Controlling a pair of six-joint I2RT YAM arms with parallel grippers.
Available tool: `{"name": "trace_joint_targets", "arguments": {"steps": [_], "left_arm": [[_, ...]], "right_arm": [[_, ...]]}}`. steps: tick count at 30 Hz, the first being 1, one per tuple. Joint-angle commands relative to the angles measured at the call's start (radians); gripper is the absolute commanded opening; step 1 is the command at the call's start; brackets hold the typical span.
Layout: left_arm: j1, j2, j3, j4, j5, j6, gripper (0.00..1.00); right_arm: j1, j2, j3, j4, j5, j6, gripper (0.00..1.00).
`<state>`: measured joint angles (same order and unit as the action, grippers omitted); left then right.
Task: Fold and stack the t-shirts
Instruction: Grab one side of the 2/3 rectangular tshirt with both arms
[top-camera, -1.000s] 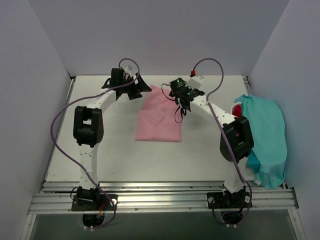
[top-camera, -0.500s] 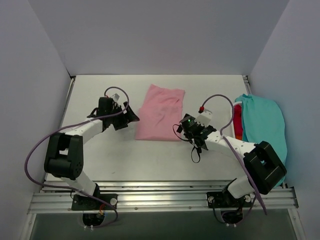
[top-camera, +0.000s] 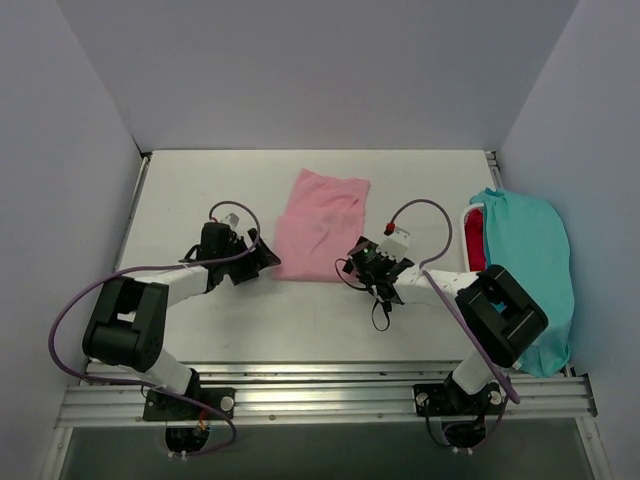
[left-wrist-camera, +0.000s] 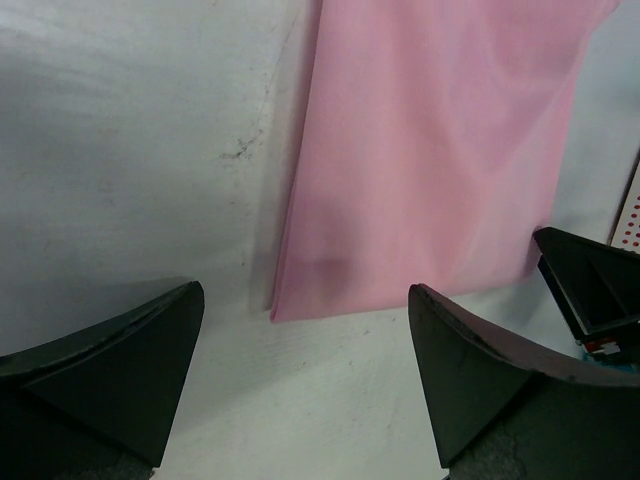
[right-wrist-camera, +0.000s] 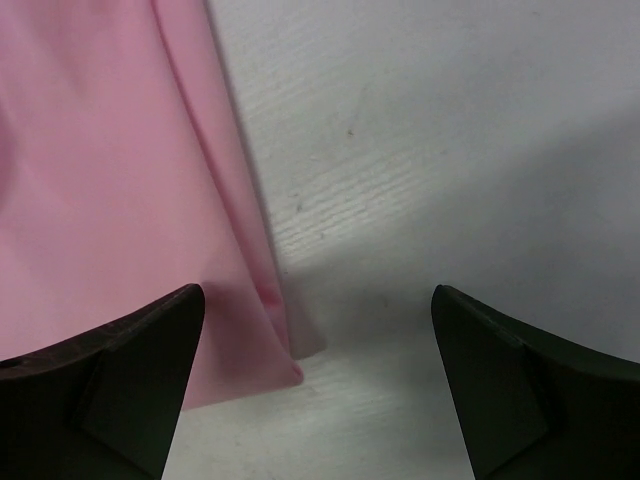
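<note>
pink t-shirt (top-camera: 320, 225) lies flat as a narrow folded panel in the upper middle of the top view, on the table (top-camera: 190, 190), slightly tilted. left gripper (top-camera: 268, 258) sits low at the shirt's lower left corner, jaws spread wide with nothing between them. in the left wrist view the pink corner shows just ahead of the gap between the two dark fingers (left-wrist-camera: 110, 370), and part of the other arm's gripper pokes in at the right edge. right gripper (top-camera: 352, 272) sits low at the shirt's lower right corner, jaws also wide apart and empty. right wrist view has the pink corner at lower middle, between the fingers (right-wrist-camera: 520, 380), not pinched. can't tell if any fingertip touches the cloth. teal t-shirt (top-camera: 530, 270) is heaped at the right edge of the top view, draping over the table side. red t-shirt (top-camera: 477, 250) peeks out at its left.
</note>
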<state>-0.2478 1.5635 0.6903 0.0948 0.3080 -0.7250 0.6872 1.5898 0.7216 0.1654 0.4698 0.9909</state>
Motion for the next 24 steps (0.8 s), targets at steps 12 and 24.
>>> {"name": "trace_joint_targets", "arguments": {"steps": [12,24], "left_arm": [[-0.028,0.147,0.015,0.171,0.025,-0.051,0.94],[-0.056,0.080,-0.055,0.138,0.007,-0.060,0.94]], "right_arm": [[0.011,0.091,0.032,0.092,-0.036,0.014,0.19],[0.009,0.072,0.001,0.085,-0.002,0.022,0.00]]}}
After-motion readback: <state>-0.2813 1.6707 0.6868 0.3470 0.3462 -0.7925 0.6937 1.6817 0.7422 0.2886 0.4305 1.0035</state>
